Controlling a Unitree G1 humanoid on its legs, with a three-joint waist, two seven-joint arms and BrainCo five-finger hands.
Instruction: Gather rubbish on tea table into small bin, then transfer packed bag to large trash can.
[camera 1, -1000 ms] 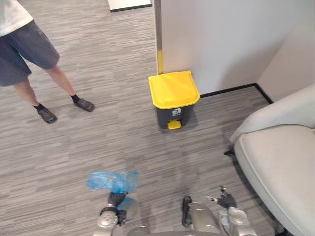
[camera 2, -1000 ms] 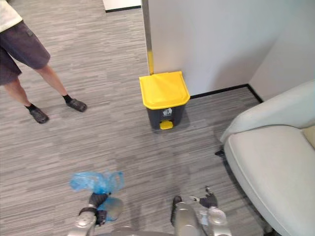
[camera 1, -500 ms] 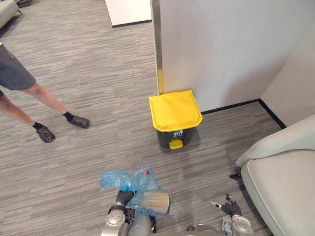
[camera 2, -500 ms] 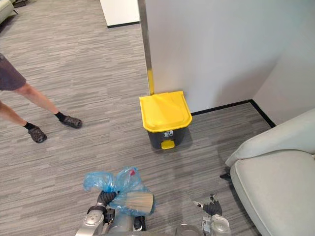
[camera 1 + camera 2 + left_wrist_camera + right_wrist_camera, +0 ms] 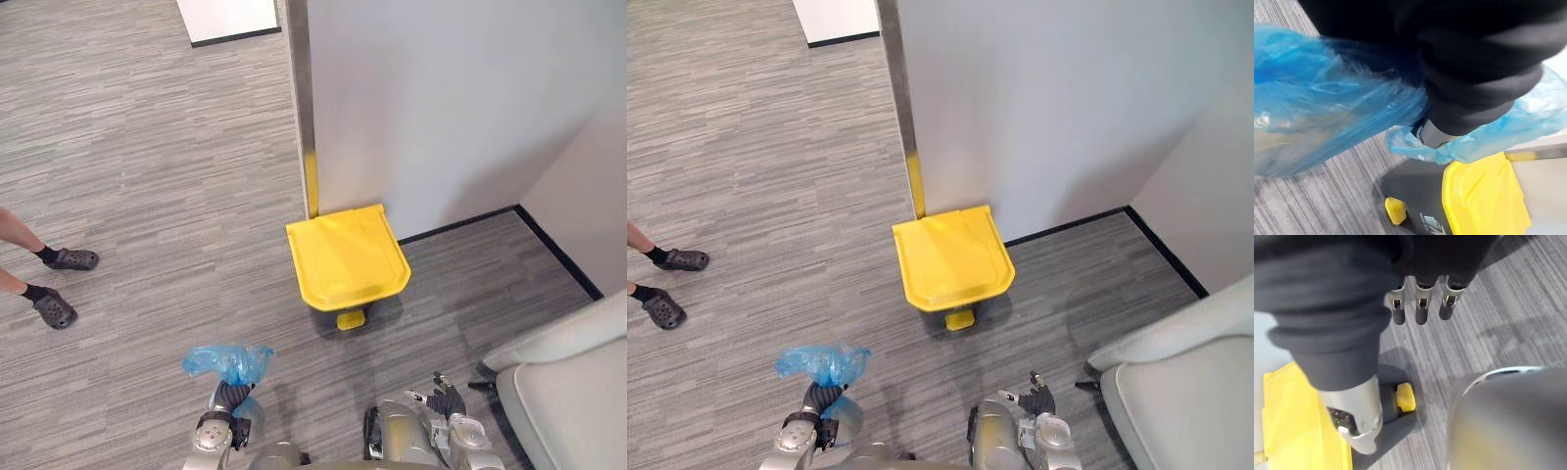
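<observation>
Evidently gathering is done: the left hand (image 5: 228,401) clenches its fingers round the packed blue rubbish bag (image 5: 227,362) at lower left, the right hand (image 5: 449,403) is loose-fingered at lower right, and the closed yellow-lidded pedal bin (image 5: 347,262) at centre is yet to receive it.

One blue bag (image 5: 227,362), one yellow-lidded bin (image 5: 348,259)

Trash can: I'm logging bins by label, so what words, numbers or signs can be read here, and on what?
Pale marking on the dark front of the large trash can, near the yellow pedal: too blurred to read.
Yellow lid and blue bag: no print visible.
</observation>
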